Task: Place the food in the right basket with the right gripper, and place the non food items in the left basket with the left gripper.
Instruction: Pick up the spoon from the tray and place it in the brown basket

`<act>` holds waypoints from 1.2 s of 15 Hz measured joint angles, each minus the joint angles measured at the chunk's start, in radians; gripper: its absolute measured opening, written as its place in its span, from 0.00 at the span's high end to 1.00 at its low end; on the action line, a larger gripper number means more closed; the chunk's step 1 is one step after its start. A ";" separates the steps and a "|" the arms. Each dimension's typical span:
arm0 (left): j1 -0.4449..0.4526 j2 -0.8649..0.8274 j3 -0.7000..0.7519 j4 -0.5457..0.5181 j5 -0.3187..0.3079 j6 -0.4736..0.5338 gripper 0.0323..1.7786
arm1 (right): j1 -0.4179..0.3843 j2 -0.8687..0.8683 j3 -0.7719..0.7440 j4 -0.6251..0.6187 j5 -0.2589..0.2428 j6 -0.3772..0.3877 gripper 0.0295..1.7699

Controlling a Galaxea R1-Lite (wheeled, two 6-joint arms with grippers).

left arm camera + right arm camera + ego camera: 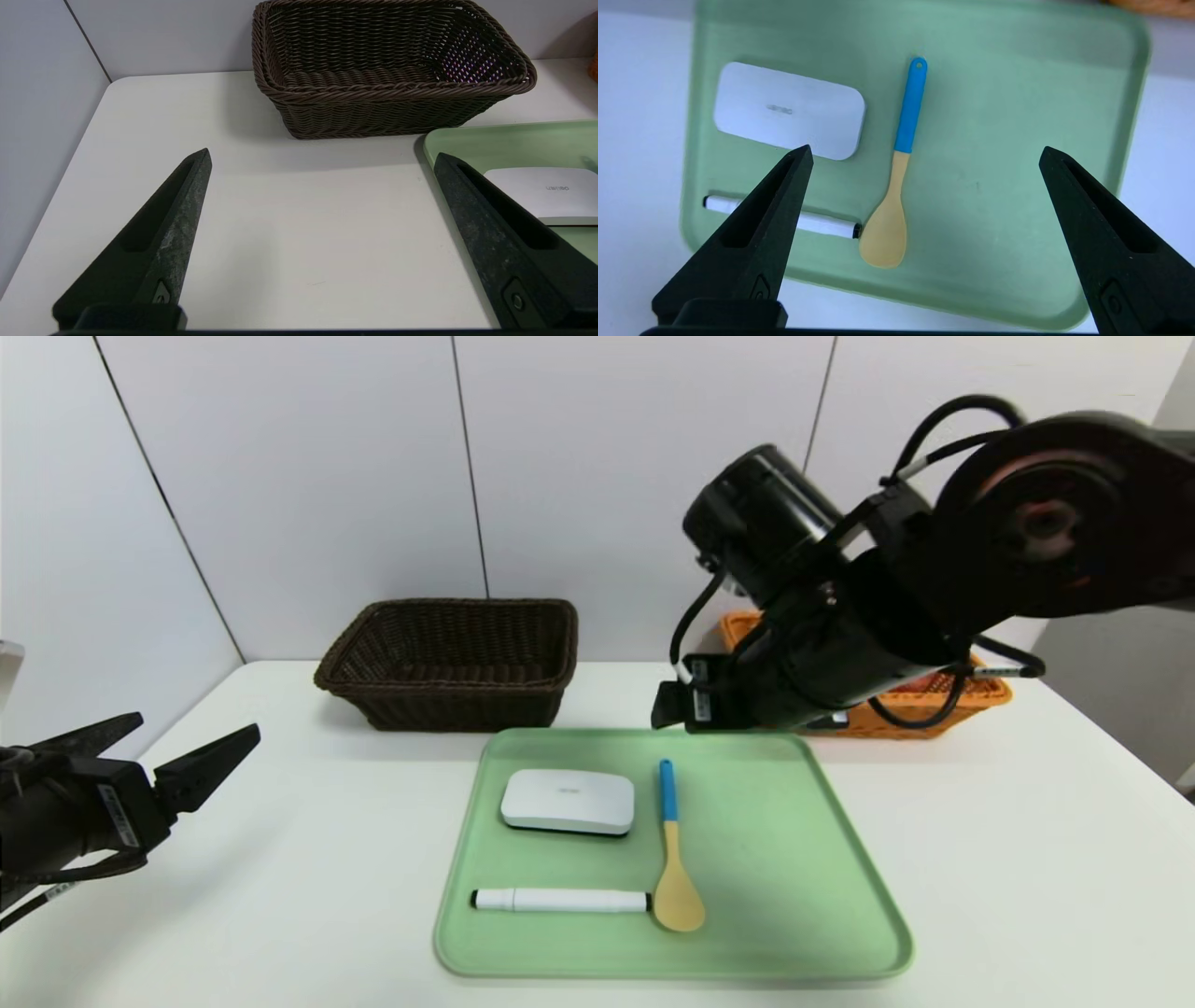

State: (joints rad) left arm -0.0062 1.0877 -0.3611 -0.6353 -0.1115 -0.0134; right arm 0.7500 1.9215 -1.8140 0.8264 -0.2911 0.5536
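Now | right gripper (924, 154) wide, empty above green tray (840, 859) | left gripper (201, 751) wide beside tray, likely poised for white box (568, 801)

Black arms, looped black cables, pointed black gripper (924, 154) fingers.

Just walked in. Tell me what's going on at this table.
A two-armed robot is sorting items from a green tray into baskets. The white box, marker and blue-handled spoon lie on the tray. The dark brown basket looks empty; the orange basket is mostly hidden. The right gripper hangs open above the tray, holding nothing. The left gripper waits open at the table's left edge.
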 joint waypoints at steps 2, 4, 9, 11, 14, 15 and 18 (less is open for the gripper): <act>0.000 0.000 0.002 0.000 0.000 0.000 0.05 | 0.009 0.029 0.033 0.000 -0.003 0.008 0.05; 0.000 0.000 0.003 0.001 0.001 -0.001 0.05 | 0.018 0.044 0.077 -0.003 -0.004 0.009 0.04; 0.000 0.002 0.004 0.001 0.004 -0.003 0.05 | 0.047 0.058 0.214 -0.076 0.006 0.021 0.04; 0.000 0.003 0.005 0.001 0.005 -0.003 0.05 | 0.052 0.064 0.244 -0.100 0.009 0.021 0.04; 0.000 0.007 0.010 0.001 0.005 -0.003 0.05 | 0.055 0.083 0.256 -0.112 0.009 0.021 0.04; 0.000 0.006 0.011 0.000 0.006 -0.004 0.05 | 0.055 0.089 0.261 -0.119 0.009 0.022 0.04; 0.000 0.006 0.011 0.000 0.007 -0.006 0.05 | 0.055 0.106 0.278 -0.171 0.009 0.021 0.04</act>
State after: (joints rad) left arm -0.0057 1.0938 -0.3496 -0.6355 -0.1043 -0.0196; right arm 0.8049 2.0277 -1.5364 0.6555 -0.2823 0.5749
